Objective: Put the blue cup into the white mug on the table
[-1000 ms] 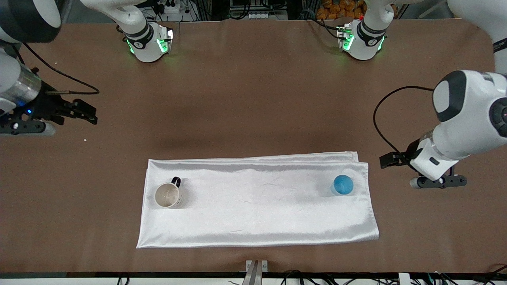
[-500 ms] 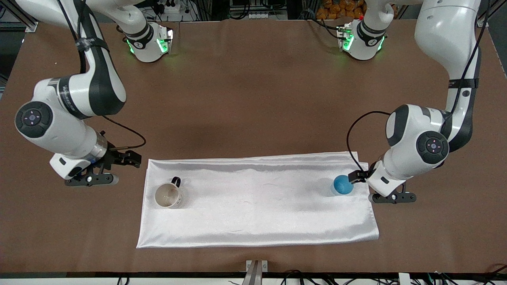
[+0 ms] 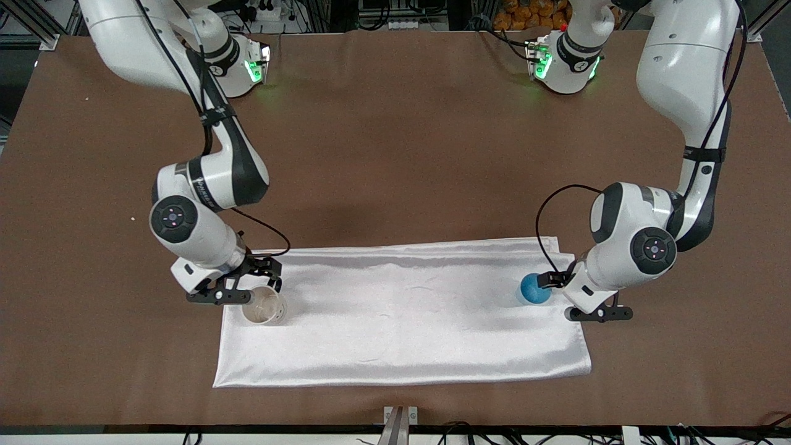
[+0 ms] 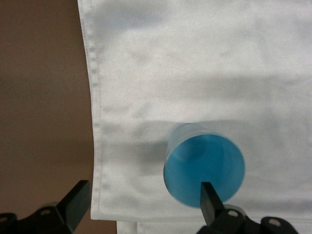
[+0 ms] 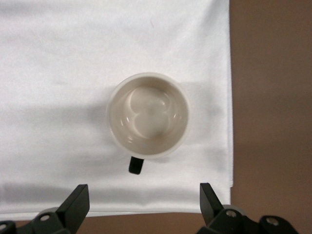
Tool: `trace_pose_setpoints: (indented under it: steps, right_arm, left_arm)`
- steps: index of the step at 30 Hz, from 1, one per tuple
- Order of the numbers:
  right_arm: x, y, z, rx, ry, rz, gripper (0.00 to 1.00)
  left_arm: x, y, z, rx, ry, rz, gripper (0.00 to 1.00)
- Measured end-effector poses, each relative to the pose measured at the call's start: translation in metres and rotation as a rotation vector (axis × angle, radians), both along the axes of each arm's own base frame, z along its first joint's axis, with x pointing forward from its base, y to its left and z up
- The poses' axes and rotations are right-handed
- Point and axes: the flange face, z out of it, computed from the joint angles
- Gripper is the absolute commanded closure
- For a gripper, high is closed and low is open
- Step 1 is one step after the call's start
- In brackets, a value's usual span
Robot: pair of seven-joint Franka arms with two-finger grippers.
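- Front view: a white cloth (image 3: 401, 312) lies spread on the brown table (image 3: 395, 154), on the part nearer the camera.
- Front view: the mug (image 3: 264, 307) stands upright on the cloth, near the cloth's edge toward the right arm's end of the table; its cream inside shows.
- Front view: the blue cup (image 3: 534, 288) stands on the cloth near the edge toward the left arm's end, well apart from the mug.
- Front view: the right gripper (image 3: 264, 272) hangs over the mug's rim on the side toward the bases, covering the handle; the left gripper (image 3: 550, 279) is just beside the cup, over the cloth's edge.
- Left wrist view: the cup (image 4: 204, 170) sits upright and open-mouthed on the cloth (image 4: 204, 73), close to the cloth's hem, with bare table (image 4: 41, 97) past the hem.
- Left wrist view: the left gripper (image 4: 144, 197) is spread wide; one fingertip (image 4: 208, 195) overlaps the cup's rim in the picture, the other is over the hem, and nothing is held.
- Right wrist view: the mug (image 5: 148, 115) is seen from above on the cloth (image 5: 73, 58), empty, its black handle (image 5: 136, 165) pointing toward the gripper.
- Right wrist view: the right gripper (image 5: 144, 197) is released and wide, its fingers (image 5: 78, 200) clear of the mug and holding nothing.
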Motion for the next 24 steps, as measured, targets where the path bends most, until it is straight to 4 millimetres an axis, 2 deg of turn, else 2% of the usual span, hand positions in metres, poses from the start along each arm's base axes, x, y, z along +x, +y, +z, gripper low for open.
trace_pose_setpoints:
  steps: [4,15,17,24]
  right_arm:
    - [-0.003,0.009,-0.023,0.016,0.035,-0.039,0.00]
    - [-0.002,-0.008,-0.068,0.059,0.109,-0.122,0.00]
    - [-0.002,-0.009,-0.074,0.057,0.112,-0.123,0.00]
    - [-0.003,-0.004,-0.090,0.053,0.112,-0.116,0.00]
  left_arm:
    - [0.001,0.000,-0.009,-0.002,-0.006,0.001,0.00]
    - [-0.001,-0.001,-0.040,-0.011,-0.032,0.053,0.00]
    - [-0.001,-0.001,-0.044,-0.011,-0.033,0.066,0.07]
    - [-0.001,-0.005,-0.056,-0.015,-0.039,0.075,0.43]
